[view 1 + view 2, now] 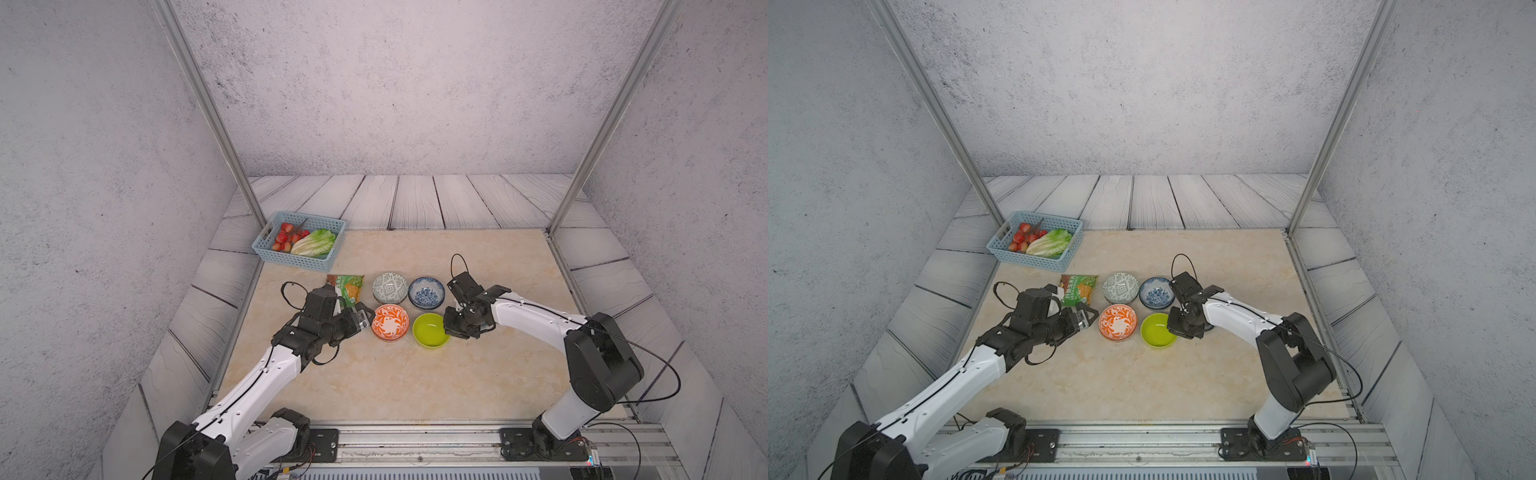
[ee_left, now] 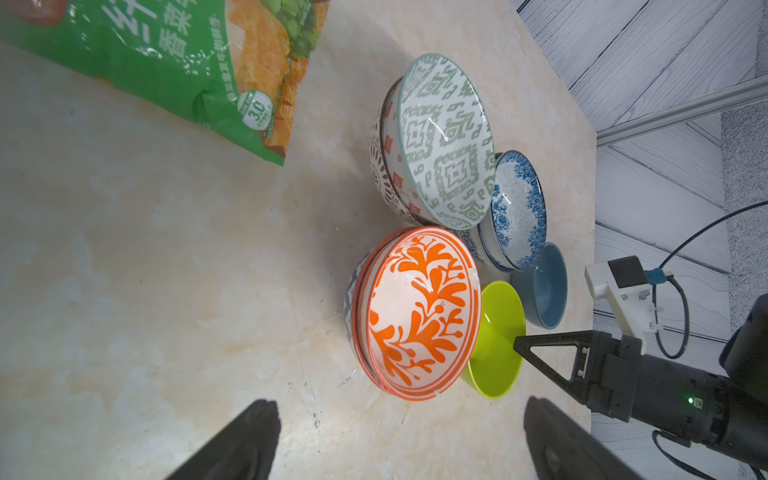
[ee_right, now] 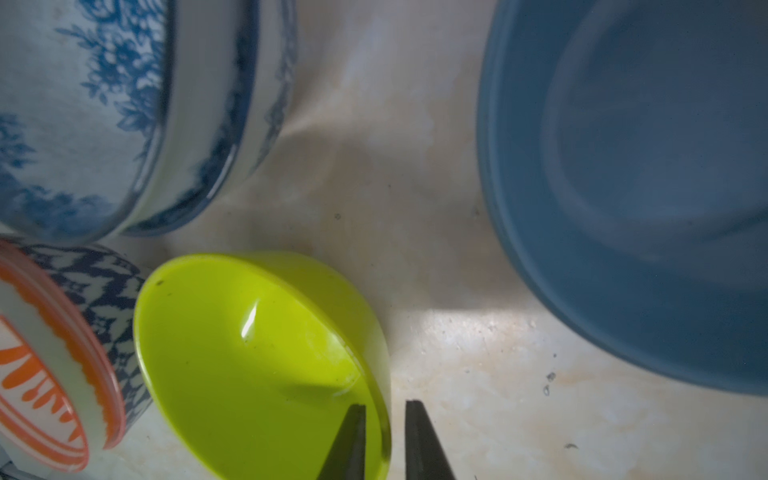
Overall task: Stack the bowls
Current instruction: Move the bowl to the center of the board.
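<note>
The lime-green bowl [image 1: 431, 330] [image 3: 249, 365] stands on the table at the front right of the group. My right gripper [image 1: 448, 330] [image 3: 385, 404] straddles its rim, one finger inside and one outside, slightly open with a small gap on each side. The plain blue bowl [image 3: 644, 187] [image 2: 544, 286] sits right beside it. An orange-white bowl [image 1: 390, 322] [image 2: 419, 311] is nested on others, and a grey-green bowl [image 1: 389, 287] [image 2: 446, 141] rests in a lattice bowl. Two blue-white floral bowls [image 1: 426, 293] [image 2: 517, 208] are nested. My left gripper [image 1: 365, 318] [image 2: 401, 409] is wide open beside the orange bowl, holding nothing.
A green snack bag [image 1: 347, 289] [image 2: 187, 62] lies just behind my left gripper. A light-blue basket [image 1: 291, 262] with strawberries and lettuce stands at the back left corner of the table.
</note>
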